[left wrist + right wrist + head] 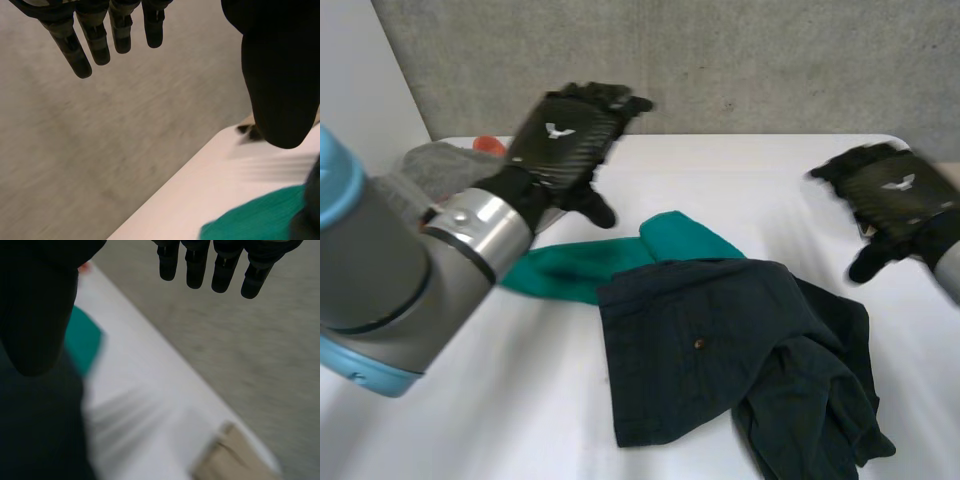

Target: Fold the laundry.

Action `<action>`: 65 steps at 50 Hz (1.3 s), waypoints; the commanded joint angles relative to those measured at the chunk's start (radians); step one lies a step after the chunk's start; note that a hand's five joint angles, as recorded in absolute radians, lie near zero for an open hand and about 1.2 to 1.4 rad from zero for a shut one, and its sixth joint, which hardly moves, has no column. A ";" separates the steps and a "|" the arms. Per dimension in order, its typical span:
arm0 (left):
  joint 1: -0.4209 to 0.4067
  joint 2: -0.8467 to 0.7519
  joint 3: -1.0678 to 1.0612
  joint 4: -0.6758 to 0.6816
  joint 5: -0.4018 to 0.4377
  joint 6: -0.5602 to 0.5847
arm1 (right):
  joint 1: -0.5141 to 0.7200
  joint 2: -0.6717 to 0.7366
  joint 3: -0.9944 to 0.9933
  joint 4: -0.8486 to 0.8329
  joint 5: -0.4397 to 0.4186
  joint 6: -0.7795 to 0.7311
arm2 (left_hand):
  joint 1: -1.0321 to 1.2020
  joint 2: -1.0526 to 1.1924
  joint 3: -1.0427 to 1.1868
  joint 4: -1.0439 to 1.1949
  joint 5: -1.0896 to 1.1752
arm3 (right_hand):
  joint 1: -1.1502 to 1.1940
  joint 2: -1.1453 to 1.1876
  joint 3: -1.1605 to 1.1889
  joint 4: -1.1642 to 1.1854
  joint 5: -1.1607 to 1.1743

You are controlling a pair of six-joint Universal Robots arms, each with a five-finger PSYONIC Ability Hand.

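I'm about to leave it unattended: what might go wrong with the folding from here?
The dark garment overlaps the green cloth, so grasping near there may drag both. Its side nearer the right hand is bunched, so folding it unflattened would likely trap creases.

Covered parts
You see green cloth (pixel 570 270) partly under dark garment (pixel 720 340); grey cloth (pixel 435 160) half behind left arm (pixel 380 270).

We see a white table (pixel 740 190) with even, soft light on it. Beyond its far edge, at twelve o'clock, a rough grey concrete wall (pixel 770 60) runs across. At ten o'clock a smooth white panel (pixel 370 70) meets that wall.
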 commanded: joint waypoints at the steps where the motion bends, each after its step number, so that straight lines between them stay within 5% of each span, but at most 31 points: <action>1: 0.113 -0.018 -0.039 -0.082 -0.021 0.006 | 0.236 0.124 -0.081 0.108 -0.003 0.022 | -0.009 -0.026 -0.032 -0.023 -0.042 | -0.051 -0.031 -0.036 -0.036 -0.047; 7: 0.165 -0.160 -0.028 -0.111 -0.018 0.061 | 0.426 0.327 -0.162 0.032 0.065 0.002 | -0.003 -0.020 -0.026 -0.017 -0.036 | -0.051 -0.031 -0.036 -0.036 -0.047; 18: 0.211 -0.223 -0.033 -0.109 -0.015 0.143 | 0.542 0.627 -0.325 -0.152 0.228 -0.061 | 0.003 -0.014 -0.020 -0.011 -0.030 | -0.051 -0.031 -0.036 -0.036 -0.047; 20: 0.209 -0.223 -0.036 -0.109 -0.012 0.143 | 0.543 0.648 -0.343 -0.148 0.238 -0.073 | 0.003 -0.014 -0.020 -0.011 -0.030 | 0.143 0.163 0.158 0.158 0.147; 21: 0.208 -0.220 -0.041 -0.106 -0.010 0.143 | 0.542 0.653 -0.359 -0.140 0.247 -0.082 | 0.003 -0.014 -0.020 -0.011 -0.030 | 0.615 0.635 0.630 0.630 0.619; 23: 0.206 -0.213 -0.042 -0.106 -0.012 0.143 | 0.540 0.641 -0.368 -0.136 0.258 -0.084 | 0.003 -0.014 -0.020 -0.011 -0.030 | 1.168 1.188 1.184 1.183 1.172; 29: 0.200 -0.206 -0.038 -0.106 -0.010 0.143 | 0.520 0.445 -0.298 -0.134 0.258 -0.061 | -0.003 -0.020 -0.026 -0.017 -0.036 | 1.171 1.191 1.186 1.186 1.175; 36: 0.162 -0.210 -0.002 -0.097 -0.009 0.144 | 0.346 0.121 -0.198 -0.102 0.232 -0.050 | -0.015 -0.032 -0.038 -0.028 -0.048 | 1.171 1.191 1.186 1.186 1.175; 45: 0.056 -0.345 0.119 -0.094 -0.009 0.146 | 0.168 -0.112 -0.212 0.044 0.032 0.039 | -0.015 -0.032 -0.038 -0.029 -0.048 | 1.171 1.191 1.186 1.186 1.175; 52: 0.014 -0.397 0.171 -0.100 -0.012 0.143 | -0.001 -0.149 -0.216 0.058 0.013 0.046 | -0.015 -0.032 -0.038 -0.028 -0.048 | 1.171 1.191 1.186 1.186 1.175; 59: -0.030 -0.416 0.170 -0.106 -0.018 0.141 | -0.335 -0.149 -0.199 0.053 -0.012 -0.021 | -0.015 -0.032 -0.038 -0.028 -0.048 | 1.171 1.191 1.186 1.186 1.175; 65: -0.044 -0.407 0.143 -0.109 -0.033 0.146 | -0.369 -0.044 -0.198 0.044 -0.007 -0.056 | 0.029 0.012 0.006 0.015 -0.004 | 1.171 1.191 1.186 1.186 1.175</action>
